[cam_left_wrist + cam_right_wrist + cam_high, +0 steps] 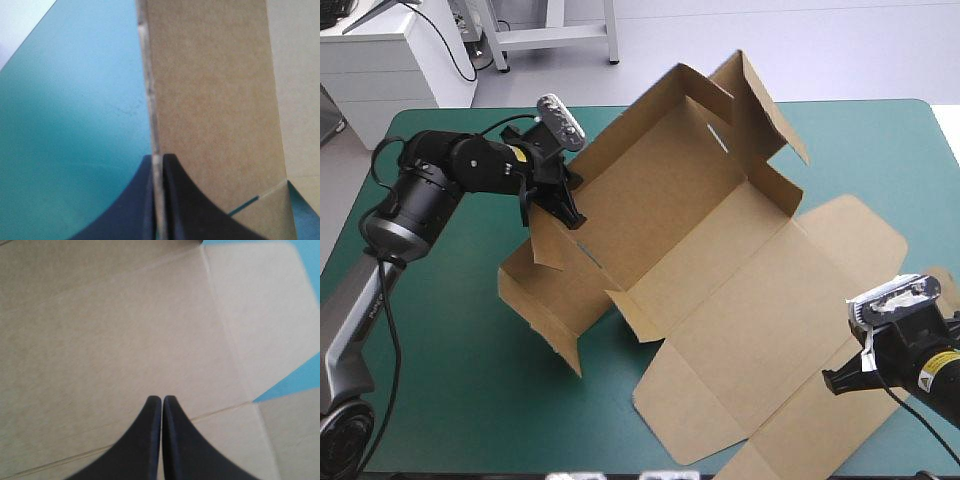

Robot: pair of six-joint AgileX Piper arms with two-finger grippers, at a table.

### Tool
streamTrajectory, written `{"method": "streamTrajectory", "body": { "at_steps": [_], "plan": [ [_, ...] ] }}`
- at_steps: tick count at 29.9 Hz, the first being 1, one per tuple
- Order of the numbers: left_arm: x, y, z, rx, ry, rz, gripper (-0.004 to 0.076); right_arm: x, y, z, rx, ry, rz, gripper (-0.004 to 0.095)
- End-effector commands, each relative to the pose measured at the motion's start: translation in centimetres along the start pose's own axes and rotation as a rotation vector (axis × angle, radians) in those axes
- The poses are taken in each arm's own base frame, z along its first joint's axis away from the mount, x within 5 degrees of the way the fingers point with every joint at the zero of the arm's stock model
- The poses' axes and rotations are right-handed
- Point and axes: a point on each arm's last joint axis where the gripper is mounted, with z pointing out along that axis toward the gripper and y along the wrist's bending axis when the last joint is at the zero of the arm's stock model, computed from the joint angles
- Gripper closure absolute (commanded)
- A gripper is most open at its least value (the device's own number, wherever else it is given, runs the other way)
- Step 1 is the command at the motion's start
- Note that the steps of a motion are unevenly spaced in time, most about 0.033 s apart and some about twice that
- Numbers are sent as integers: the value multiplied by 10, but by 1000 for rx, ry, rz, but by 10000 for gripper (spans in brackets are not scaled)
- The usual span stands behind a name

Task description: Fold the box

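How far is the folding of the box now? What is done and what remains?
Done: the box has walls raised around its base. In hand: the left gripper is shut on one wall's edge. Left: the lid lies flat on the teal-green cover; the right gripper, shut, hangs over it holding nothing.

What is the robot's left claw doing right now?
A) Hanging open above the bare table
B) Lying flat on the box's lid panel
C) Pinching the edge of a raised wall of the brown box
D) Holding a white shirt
C: the left wrist view shows the left claw all but shut, with a raised edge of the box clamped in it.
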Motion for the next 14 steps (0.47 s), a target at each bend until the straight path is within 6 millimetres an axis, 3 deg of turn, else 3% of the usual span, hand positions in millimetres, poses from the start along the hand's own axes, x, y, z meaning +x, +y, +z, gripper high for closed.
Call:
{"method": "streamTrajectory", "body": {
  "at_steps": [1,7,14],
  "plan": [
    [-24,-9,-10,-79,-99,119,731,-11,-3,-5,24,-82,16,910],
    [-42,-29,7,-134,-128,299,731,-12,-7,-7,66,-86,49,910],
    [-46,-43,9,-116,-106,440,731,-23,-10,-21,72,-150,59,910]
  ]
}}
